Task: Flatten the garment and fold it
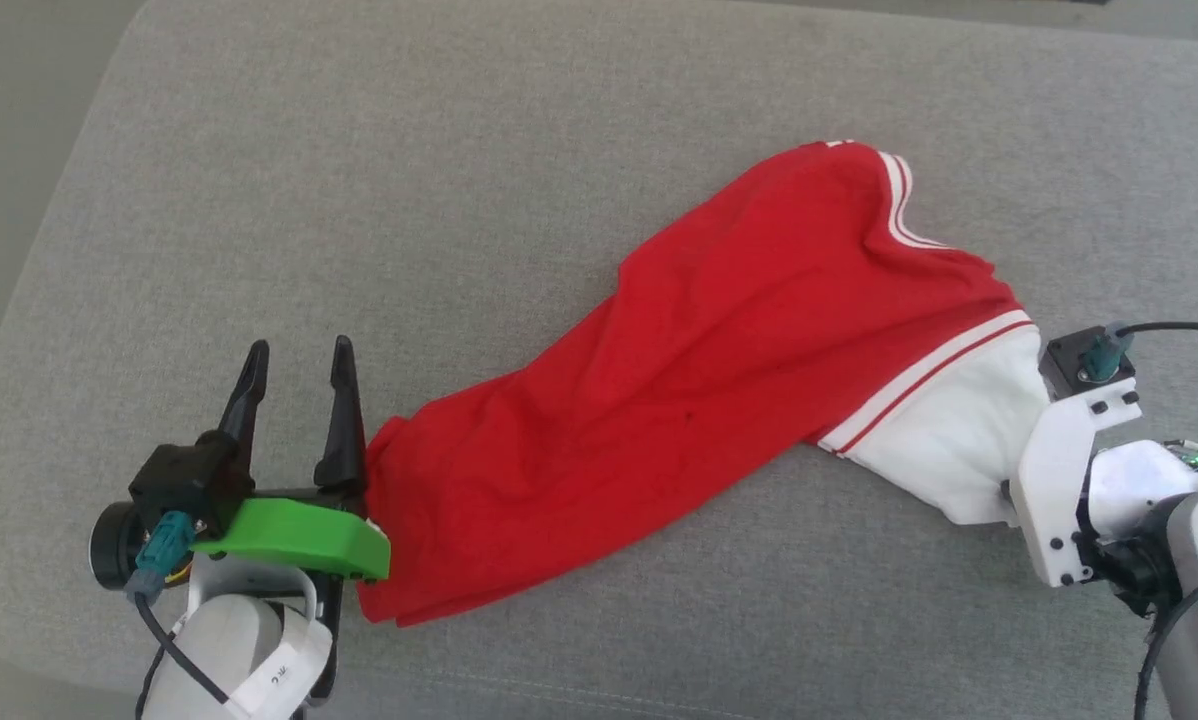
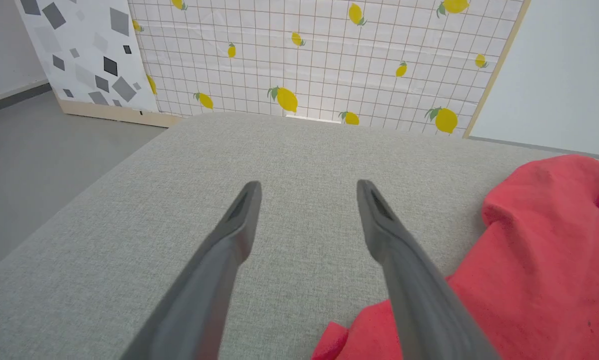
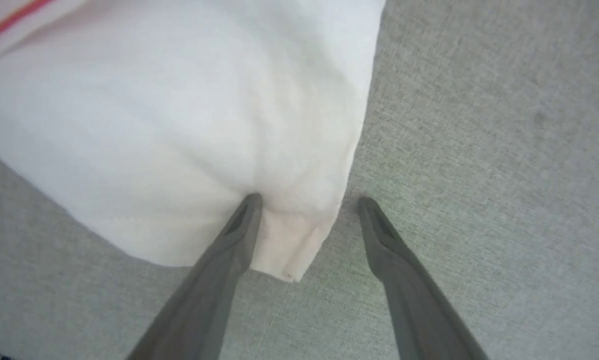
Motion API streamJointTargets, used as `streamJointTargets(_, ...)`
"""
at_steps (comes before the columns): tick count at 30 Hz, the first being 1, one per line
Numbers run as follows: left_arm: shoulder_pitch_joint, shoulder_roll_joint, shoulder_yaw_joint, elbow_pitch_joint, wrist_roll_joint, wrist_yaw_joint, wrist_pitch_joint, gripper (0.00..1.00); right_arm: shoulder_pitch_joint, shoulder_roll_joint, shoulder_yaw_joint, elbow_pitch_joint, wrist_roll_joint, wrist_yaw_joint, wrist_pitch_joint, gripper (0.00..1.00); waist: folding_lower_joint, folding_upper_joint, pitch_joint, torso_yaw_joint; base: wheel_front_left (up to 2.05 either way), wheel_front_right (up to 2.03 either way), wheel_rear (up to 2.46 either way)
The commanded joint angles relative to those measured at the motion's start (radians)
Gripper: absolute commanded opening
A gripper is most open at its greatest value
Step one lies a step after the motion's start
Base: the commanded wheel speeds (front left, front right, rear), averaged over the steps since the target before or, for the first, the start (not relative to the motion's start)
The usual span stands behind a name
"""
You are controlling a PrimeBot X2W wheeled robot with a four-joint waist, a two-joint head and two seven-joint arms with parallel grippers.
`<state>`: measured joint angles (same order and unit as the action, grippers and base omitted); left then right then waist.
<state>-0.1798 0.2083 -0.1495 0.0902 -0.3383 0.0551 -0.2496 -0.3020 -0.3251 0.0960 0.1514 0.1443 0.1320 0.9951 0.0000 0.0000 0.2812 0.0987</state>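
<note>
From the head view I count one garment [image 1: 699, 370], lying as a bunched diagonal band on the grey cushion [image 1: 459, 150], not yet flat, so I judge we are in the flattening step. Its one plainly visible white sleeve [image 1: 949, 430] lies at my right, with a second striped trim [image 1: 897, 200] at the far end. The left gripper [image 1: 299, 348] sits just beside the hem with its fingers spread. In the left wrist view those two fingers frame bare cushion, the red cloth off to their right. In the right wrist view the right gripper [image 3: 309, 200] is spread too, with the sleeve's corner between its fingers, unpinched. Next I would close on that corner, shift left onto the hem, then draw apart.
</note>
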Motion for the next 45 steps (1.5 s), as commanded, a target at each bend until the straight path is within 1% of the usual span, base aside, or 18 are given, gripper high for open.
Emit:
streamJointTargets(1,-0.017,-0.006,0.001,0.002,0.004,0.008,-0.008,1.0,0.009,0.004,0.023,0.025,0.017,-0.001,0.012,1.0,0.0,0.0,0.012,0.007,0.0,0.0,0.0)
streamJointTargets(2,-0.017,-0.007,0.002,0.005,0.002,0.008,-0.008,1.0,0.008,0.001,0.026,0.026,0.023,-0.001,0.015,1.0,0.0,0.0,0.014,0.007,0.0,0.0,0.0)
streamJointTargets(3,-0.018,-0.007,0.003,0.007,0.002,0.008,-0.009,1.0,0.005,-0.002,0.028,0.024,0.029,-0.001,0.012,0.21,0.0,0.0,0.015,0.006,0.0,0.0,0.0)
streamJointTargets(4,-0.019,-0.007,0.004,0.007,0.002,0.008,-0.009,1.0,-0.001,-0.006,0.028,0.021,0.033,-0.001,0.003,0.0,0.0,0.0,0.016,0.005,0.0,0.0,0.0)
streamJointTargets(8,-0.024,-0.006,0.006,0.011,0.001,0.005,-0.01,1.0,-0.028,-0.016,0.0,0.011,0.051,-0.001,-0.031,0.0,0.0,0.0,0.012,-0.002,0.0,0.0,0.0)
streamJointTargets(12,-0.029,-0.005,0.008,0.012,0.001,0.005,-0.01,1.0,-0.072,-0.032,-0.077,0.003,0.048,-0.001,-0.074,0.0,0.0,0.0,0.005,-0.011,0.0,0.0,0.0)
streamJointTargets(16,-0.034,-0.005,0.003,0.016,0.0,0.0,-0.011,1.0,-0.09,-0.06,-0.194,0.017,0.021,-0.001,-0.086,0.0,0.0,0.0,-0.004,-0.013,0.0,0.0,0.0)
streamJointTargets(20,-0.037,-0.006,-0.002,0.022,-0.005,-0.004,-0.011,1.0,-0.04,-0.068,-0.345,0.042,-0.01,-0.001,-0.065,0.0,0.0,0.0,-0.012,-0.01,0.0,0.0,0.0)
streamJointTargets(23,-0.039,-0.005,-0.004,0.026,-0.008,-0.005,-0.011,1.0,0.026,-0.05,-0.442,0.064,-0.022,-0.001,-0.05,0.0,0.0,0.0,-0.016,-0.011,0.0,0.0,0.0)
streamJointTargets(26,-0.038,-0.003,-0.005,0.034,-0.013,-0.007,-0.01,1.0,0.097,-0.013,-0.518,0.078,-0.034,-0.001,-0.041,0.0,0.0,0.0,-0.019,-0.018,0.0,0.0,0.0)
streamJointTargets(29,-0.035,-0.002,-0.006,0.042,-0.019,-0.009,-0.009,1.0,0.14,0.028,-0.563,0.084,-0.042,-0.001,-0.04,0.0,0.0,0.0,-0.024,-0.031,0.0,0.0,0.0)
streamJointTargets(32,-0.03,-0.002,-0.008,0.047,-0.025,-0.01,-0.005,1.0,0.147,0.065,-0.587,0.076,-0.04,-0.001,-0.072,0.0,0.0,0.0,-0.028,-0.045,0.0,0.0,0.0)
streamJointTargets(33,-0.029,-0.002,-0.008,0.048,-0.026,-0.01,-0.005,1.0,0.144,0.075,-0.588,0.07,-0.032,-0.001,-0.087,0.18,0.0,0.0,-0.031,-0.049,0.0,0.0,0.0)
streamJointTargets(34,-0.028,-0.002,-0.01,0.05,-0.027,-0.01,-0.005,1.0,0.139,0.083,-0.59,0.06,-0.023,-0.001,-0.113,1.0,0.0,0.0,-0.033,-0.052,0.0,0.0,0.0)
streamJointTargets(37,-0.027,-0.001,-0.013,0.055,-0.029,-0.011,-0.003,1.0,0.114,0.107,-0.601,0.024,0.023,-0.001,-0.195,1.0,0.0,0.0,-0.044,-0.059,0.0,0.0,0.0)
streamJointTargets(39,-0.027,0.001,-0.015,0.058,-0.029,-0.011,-0.002,1.0,0.097,0.123,-0.601,-0.016,0.067,-0.001,-0.274,1.0,0.0,0.0,-0.053,-0.065,0.0,0.0,0.0)
streamJointTargets(42,-0.025,0.005,-0.017,0.057,-0.029,-0.009,0.0,1.0,0.082,0.139,-0.604,-0.08,0.105,-0.001,-0.42,1.0,0.0,0.0,-0.07,-0.073,0.0,0.0,0.0)
streamJointTargets(45,-0.018,0.011,-0.016,0.056,-0.031,-0.007,0.001,1.0,0.08,0.154,-0.601,-0.119,0.111,-0.001,-0.56,1.0,0.0,0.0,-0.086,-0.083,0.0,0.0,0.0)
